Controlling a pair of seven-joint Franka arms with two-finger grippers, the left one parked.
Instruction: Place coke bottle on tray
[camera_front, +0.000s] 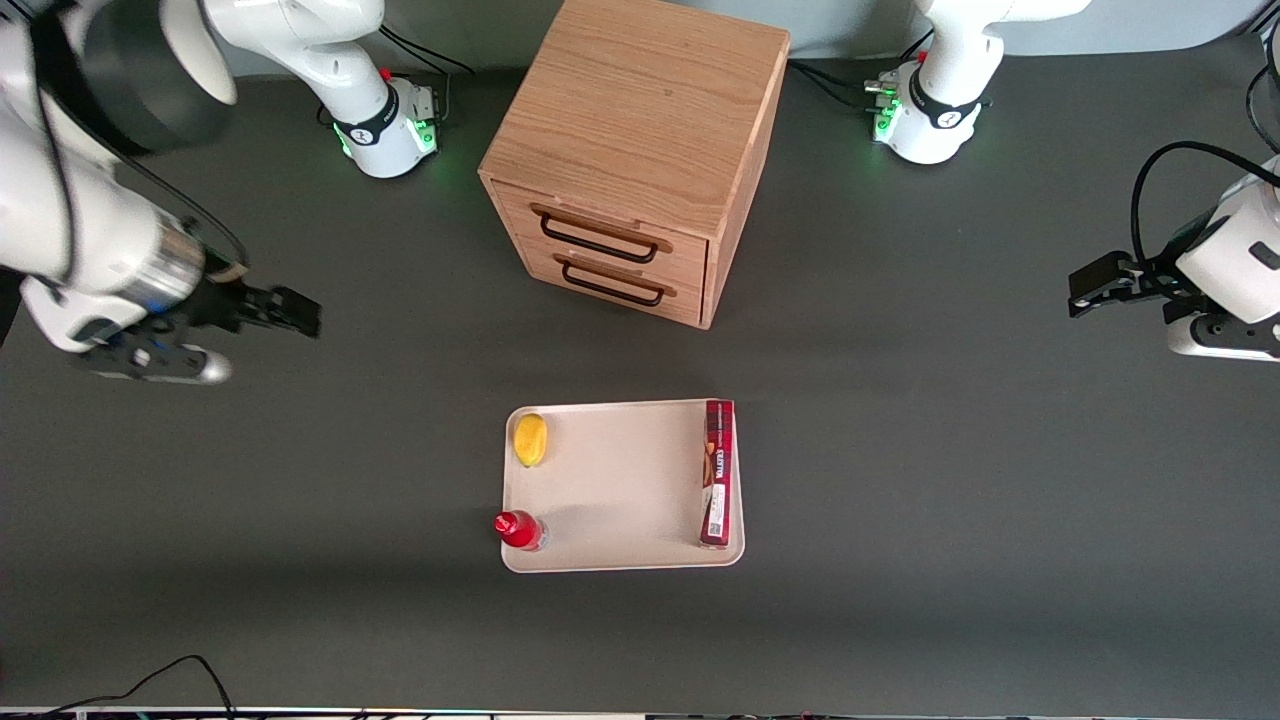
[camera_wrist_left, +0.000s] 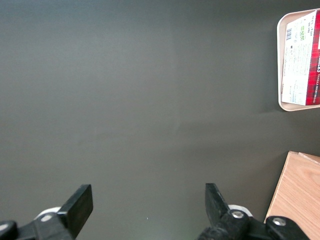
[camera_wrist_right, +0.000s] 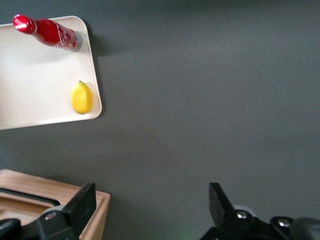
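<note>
Gripper (jaws wide, empty) hovers at the working arm's end, well apart from the tray.

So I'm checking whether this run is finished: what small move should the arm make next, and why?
Probably none toward the bottle. The coke bottle already stands upright on the tray, in the corner nearest the front camera, toward the working arm's end. The tool hangs open and empty above bare table, far from it. I'd just ease the arm farther away and stop.
</note>
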